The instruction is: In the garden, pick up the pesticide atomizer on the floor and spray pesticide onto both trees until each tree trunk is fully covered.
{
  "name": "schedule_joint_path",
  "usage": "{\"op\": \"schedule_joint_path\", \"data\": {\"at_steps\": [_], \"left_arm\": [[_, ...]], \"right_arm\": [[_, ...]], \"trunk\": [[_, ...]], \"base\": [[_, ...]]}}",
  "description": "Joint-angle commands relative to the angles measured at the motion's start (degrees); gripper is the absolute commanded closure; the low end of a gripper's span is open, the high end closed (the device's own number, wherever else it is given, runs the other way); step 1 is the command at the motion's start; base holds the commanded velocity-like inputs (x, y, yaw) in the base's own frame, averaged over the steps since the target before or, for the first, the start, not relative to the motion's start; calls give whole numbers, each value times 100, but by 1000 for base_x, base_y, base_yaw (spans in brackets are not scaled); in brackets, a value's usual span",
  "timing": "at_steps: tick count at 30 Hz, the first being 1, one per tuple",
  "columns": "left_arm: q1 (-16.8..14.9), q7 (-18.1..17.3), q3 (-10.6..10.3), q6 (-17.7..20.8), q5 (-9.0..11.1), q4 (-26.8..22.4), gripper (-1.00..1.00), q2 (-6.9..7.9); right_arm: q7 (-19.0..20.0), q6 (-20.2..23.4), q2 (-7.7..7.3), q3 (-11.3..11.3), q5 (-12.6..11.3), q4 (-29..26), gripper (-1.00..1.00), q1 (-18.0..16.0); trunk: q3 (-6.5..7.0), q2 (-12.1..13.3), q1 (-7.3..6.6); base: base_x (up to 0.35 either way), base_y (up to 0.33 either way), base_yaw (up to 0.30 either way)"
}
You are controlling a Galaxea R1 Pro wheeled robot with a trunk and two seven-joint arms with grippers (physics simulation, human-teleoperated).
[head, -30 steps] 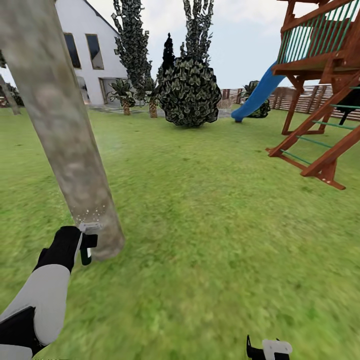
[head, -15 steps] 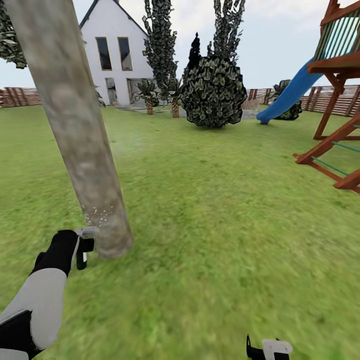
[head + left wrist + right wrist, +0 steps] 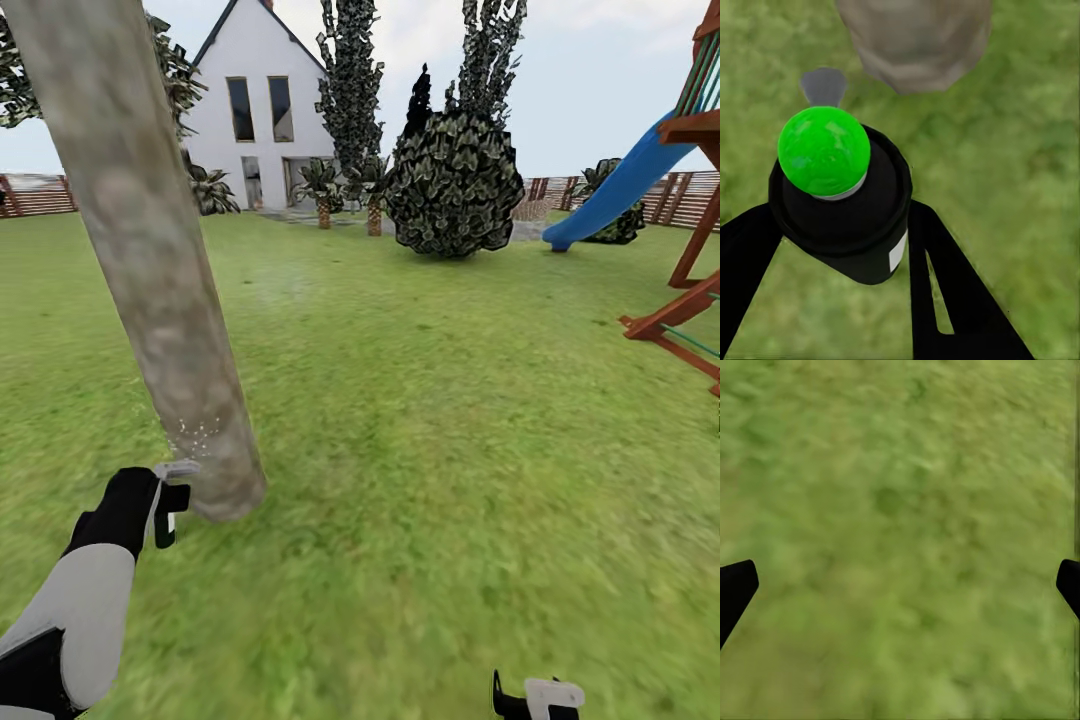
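Observation:
A thick, mottled grey-brown tree trunk (image 3: pixel 150 260) leans up from the grass at the left of the head view. My left gripper (image 3: pixel 170 500) is at its foot, shut on the pesticide atomizer (image 3: pixel 172 508). White flecks of spray dot the bark just above it. In the left wrist view the atomizer (image 3: pixel 844 217) is a black bottle with a bright green round top, held between the two black fingers (image 3: pixel 945 300), and the trunk's base (image 3: pixel 915 37) stands just beyond it. My right gripper (image 3: pixel 535 697) hangs low over the grass, open and holding nothing (image 3: pixel 900 585).
Green lawn (image 3: pixel 430 420) spreads ahead and to the right. A round dark bush (image 3: pixel 455 185), a white house (image 3: pixel 265 110) and a slat fence (image 3: pixel 40 195) stand far back. A blue slide (image 3: pixel 620 190) and a wooden play frame (image 3: pixel 690 300) are at the right.
The whole picture has slid to the right, so the camera has turned left. My left gripper stays at the trunk's foot with the atomizer. The right gripper has not moved.

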Motion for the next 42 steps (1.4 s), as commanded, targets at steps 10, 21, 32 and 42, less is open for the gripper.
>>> {"op": "schedule_joint_path", "data": {"at_steps": [10,21,32,42], "left_arm": [[-19,-60,-31,22,13,-70,100,-156],[-226,-60,-37,62,6,-84,100,-492],[-387,-60,-39,84,0,-97,100,-430],[-338,-60,-44,84,-36,-99,100,-351]], "right_arm": [[-36,-16,-26,-24,52,-1,-100,-6],[-35,-10,-26,-24,52,4,-100,-5],[-38,-18,-34,-24,54,7,-100,-6],[-35,-9,-30,-24,52,8,-100,-6]], "trunk": [[-5,-2,0],[-5,-2,0],[-5,-2,0],[-5,-2,0]], "base": [[7,-275,9],[44,-275,254],[183,-240,183],[191,-233,9]]}}
